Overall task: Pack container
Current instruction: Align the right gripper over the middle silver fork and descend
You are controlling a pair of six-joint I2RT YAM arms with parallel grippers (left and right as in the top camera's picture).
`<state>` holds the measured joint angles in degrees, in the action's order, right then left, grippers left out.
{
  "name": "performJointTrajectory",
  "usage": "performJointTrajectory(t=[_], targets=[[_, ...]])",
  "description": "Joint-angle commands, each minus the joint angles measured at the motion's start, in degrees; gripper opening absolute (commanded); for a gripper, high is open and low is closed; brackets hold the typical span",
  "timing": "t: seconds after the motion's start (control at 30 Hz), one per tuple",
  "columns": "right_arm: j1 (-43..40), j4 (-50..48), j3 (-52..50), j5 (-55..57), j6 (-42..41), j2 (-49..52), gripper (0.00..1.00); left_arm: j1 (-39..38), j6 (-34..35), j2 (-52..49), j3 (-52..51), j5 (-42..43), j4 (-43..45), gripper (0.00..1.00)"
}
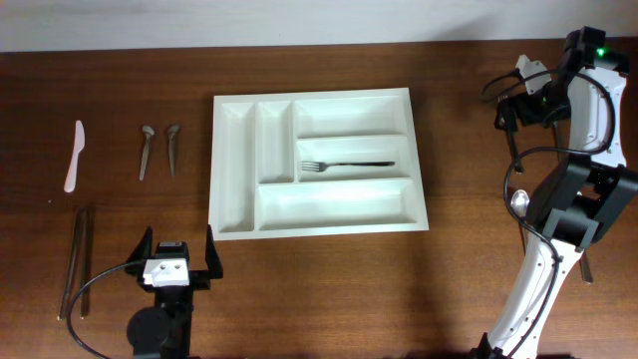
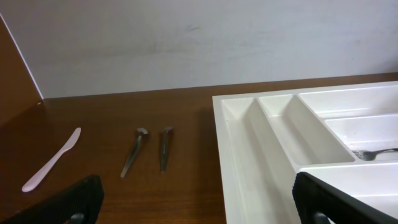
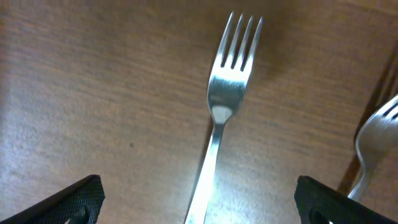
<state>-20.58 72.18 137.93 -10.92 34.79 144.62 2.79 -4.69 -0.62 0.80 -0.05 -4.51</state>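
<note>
Two slim metal rods lie far left below a pale matte plastic knife, with two short dull metal utensils beside it on the dark wood-grain table, and the left gripper sits with black fingers spread wide, holding nothing. Mid-table, the container, a glossy white moulded tray, lies flat with a shiny steel fork in its middle long slot. Over right, the right gripper hangs wide apart above a polished four-tined fork, a second fork near it.
</note>
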Motion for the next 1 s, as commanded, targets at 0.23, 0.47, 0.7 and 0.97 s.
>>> performJointTrajectory(t=[0.23, 0.47, 0.7, 0.97], targets=[[0.4, -0.5, -1.3, -1.9, 0.4, 0.2, 0.99, 0.4, 0.5, 0.3, -0.3, 0.0, -0.2, 0.99], [0.4, -1.3, -2.8, -2.0, -1.1, 0.2, 0.99, 0.4, 0.5, 0.3, -0.3, 0.0, -0.2, 0.99], [0.3, -2.2, -2.8, -1.6, -2.9, 0.2, 0.99, 0.4, 0.5, 0.3, -0.3, 0.0, -0.2, 0.99], [0.4, -2.2, -2.8, -1.1, -8.5, 0.2, 0.99, 0.4, 0.5, 0.3, -0.3, 0.0, -0.2, 0.99]])
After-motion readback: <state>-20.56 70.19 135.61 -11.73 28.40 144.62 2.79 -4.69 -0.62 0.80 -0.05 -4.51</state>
